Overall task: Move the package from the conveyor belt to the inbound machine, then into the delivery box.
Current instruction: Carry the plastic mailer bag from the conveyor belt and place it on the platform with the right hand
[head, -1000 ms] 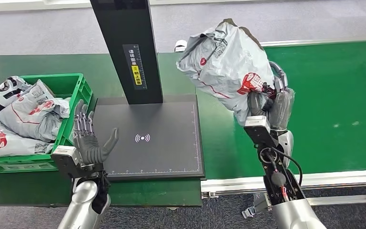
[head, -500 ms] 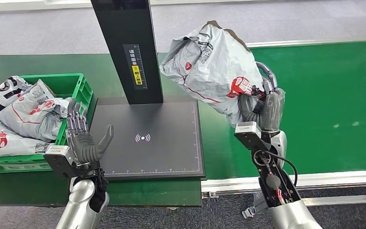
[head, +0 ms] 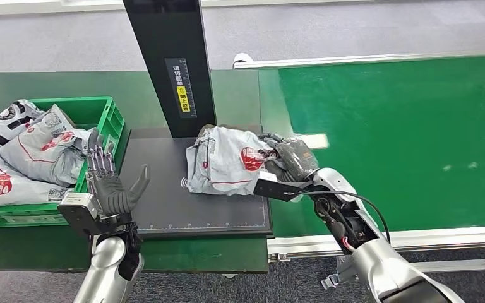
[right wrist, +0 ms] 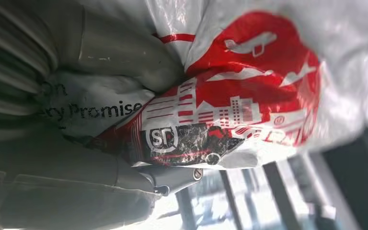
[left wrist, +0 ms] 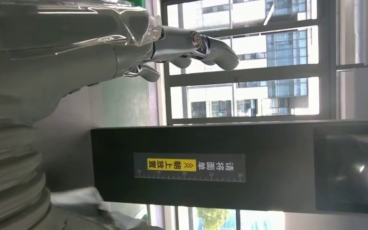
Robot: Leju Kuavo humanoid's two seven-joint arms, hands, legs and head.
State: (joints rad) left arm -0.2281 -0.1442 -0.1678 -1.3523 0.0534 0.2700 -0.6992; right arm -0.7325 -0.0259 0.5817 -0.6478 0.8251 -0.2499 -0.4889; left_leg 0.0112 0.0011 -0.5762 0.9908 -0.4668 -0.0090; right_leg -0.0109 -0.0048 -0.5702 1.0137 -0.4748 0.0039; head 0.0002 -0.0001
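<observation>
Head view: right robot hand [head: 292, 158] grips package [head: 224, 160] (lying crosswise on inbound machine [head: 164, 208]).

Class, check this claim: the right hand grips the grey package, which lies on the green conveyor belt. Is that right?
Not quite. The right hand does grip the grey package, but the package lies on the inbound machine's black plate, not on the conveyor belt. The head view shows it.

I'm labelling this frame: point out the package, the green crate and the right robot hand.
package [head: 224, 161], head view, its grey top face.
green crate [head: 108, 120], head view, its near right rim.
right robot hand [head: 292, 158], head view, its back.
</observation>
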